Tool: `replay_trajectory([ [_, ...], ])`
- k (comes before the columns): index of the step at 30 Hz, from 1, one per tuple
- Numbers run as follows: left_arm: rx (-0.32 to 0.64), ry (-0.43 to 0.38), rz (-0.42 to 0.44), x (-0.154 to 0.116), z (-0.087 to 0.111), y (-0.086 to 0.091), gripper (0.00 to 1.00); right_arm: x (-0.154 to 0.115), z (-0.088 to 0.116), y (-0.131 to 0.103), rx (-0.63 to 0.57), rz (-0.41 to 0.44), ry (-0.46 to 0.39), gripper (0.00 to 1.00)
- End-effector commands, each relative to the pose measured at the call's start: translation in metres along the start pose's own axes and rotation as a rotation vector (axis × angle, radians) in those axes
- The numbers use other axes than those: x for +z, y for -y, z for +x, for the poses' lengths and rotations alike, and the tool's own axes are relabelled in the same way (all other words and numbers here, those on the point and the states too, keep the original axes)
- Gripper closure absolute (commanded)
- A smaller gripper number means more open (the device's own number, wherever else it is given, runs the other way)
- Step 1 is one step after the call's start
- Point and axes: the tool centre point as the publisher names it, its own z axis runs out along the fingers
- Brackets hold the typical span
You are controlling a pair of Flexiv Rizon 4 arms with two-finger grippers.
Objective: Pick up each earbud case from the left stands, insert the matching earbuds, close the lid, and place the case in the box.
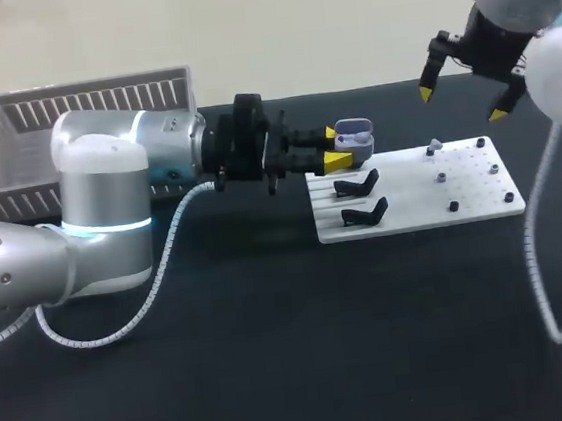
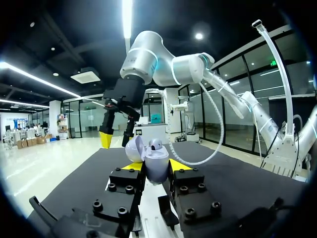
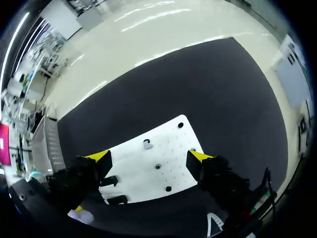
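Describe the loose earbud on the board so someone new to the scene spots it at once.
On the black table lies a white board, with the earbud case in the left gripper at its left end. Near the board's far edge, about midway along, sits the earbud. It alone is pale lavender-grey; the small pegs around it are black.

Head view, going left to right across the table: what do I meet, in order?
Grey basket → left gripper → open earbud case between its fingers → right gripper. The black stands and white board overlap these sideways, so I leave them out.
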Motion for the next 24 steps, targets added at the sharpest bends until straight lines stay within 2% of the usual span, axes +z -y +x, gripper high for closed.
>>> replay_trajectory([
  [1, 0.003, 0.002, -0.005, 0.0001, 0.0007, 0.0013, 1.00, 0.0006, 0.0035, 0.0037, -0.276, -0.113, 0.001, 0.00],
  [4, 0.003, 0.002, -0.005, 0.0001, 0.0007, 0.0013, 1.00, 0.0043, 0.0032, 0.0013, -0.381, -0.109, -0.038, 0.00],
  [7, 0.003, 0.002, -0.005, 0.0001, 0.0007, 0.0013, 1.00, 0.0070, 0.0018, 0.0016, -0.434, -0.092, -0.068, 0.00],
  [8, 0.003, 0.002, -0.005, 0.0001, 0.0007, 0.0013, 1.00, 0.0077, 0.0001, 0.0022, -0.414, -0.067, -0.061, 0.00],
  [24, 0.003, 0.002, -0.005, 0.0001, 0.0007, 0.0013, 1.00, 0.0077, 0.0001, 0.0022, -0.414, -0.067, -0.061, 0.00],
])
